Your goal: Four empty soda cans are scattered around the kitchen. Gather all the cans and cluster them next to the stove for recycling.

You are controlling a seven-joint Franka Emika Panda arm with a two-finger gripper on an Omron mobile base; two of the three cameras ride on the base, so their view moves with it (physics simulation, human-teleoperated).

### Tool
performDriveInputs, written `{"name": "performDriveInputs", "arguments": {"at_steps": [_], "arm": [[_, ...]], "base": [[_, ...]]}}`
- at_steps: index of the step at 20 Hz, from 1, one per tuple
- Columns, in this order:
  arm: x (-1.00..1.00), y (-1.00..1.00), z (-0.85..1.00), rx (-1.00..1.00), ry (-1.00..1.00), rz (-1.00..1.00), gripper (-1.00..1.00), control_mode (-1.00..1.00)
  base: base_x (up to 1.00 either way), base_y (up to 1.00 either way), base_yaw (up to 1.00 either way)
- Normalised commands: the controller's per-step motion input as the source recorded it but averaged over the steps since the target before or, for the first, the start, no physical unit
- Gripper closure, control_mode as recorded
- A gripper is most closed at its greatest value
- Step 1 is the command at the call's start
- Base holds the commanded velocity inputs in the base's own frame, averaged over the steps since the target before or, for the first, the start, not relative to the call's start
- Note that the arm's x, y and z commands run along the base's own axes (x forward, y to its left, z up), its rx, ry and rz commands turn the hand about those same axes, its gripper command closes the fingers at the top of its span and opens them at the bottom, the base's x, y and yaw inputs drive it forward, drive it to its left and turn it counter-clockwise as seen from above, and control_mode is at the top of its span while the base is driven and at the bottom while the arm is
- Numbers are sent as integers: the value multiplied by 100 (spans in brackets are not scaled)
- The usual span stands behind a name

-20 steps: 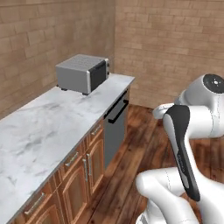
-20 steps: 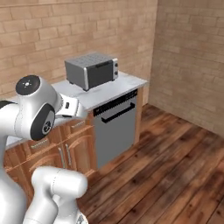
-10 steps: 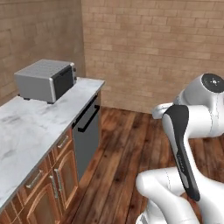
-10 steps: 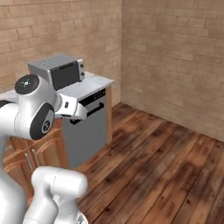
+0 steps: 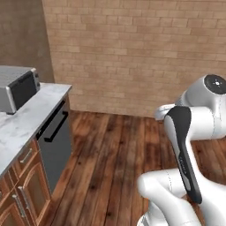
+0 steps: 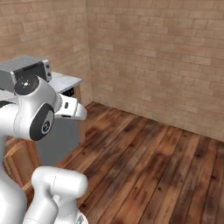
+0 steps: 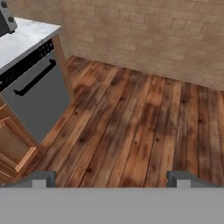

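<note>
Left base view: a white marble counter ends at the left, with a grey toaster oven standing on it near the end. Under the counter's end sits a plain steel dishwasher with a dark bar handle, and wooden cabinet doors lie just beside the dishwasher, on the near side. Beyond the counter, wooden floor runs to a brick wall. The folded white arm stands well apart from the counter, to its right. Right base view: the toaster oven sits on the counter behind the arm's upper joint; floor and brick walls lie past the counter's end. Hand view: the gripper points down at bare floor, its two tips set wide apart with nothing between them. The dishwasher stands to the left under the counter's corner. I cannot locate any soda can or the stove.
</note>
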Motion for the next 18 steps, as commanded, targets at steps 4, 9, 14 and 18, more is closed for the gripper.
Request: {"name": "performDriveInputs", "arguments": {"at_steps": [4,9,14,18], "arm": [[0,0,0,0,0,0,-100,100],[0,0,0,0,0,0,-100,100],[0,0,0,0,0,0,-100,100],[0,0,0,0,0,0,-100,100]], "base": [[47,-45,-22],[56,-45,-18],[56,-44,-18],[55,-45,-19]]}}
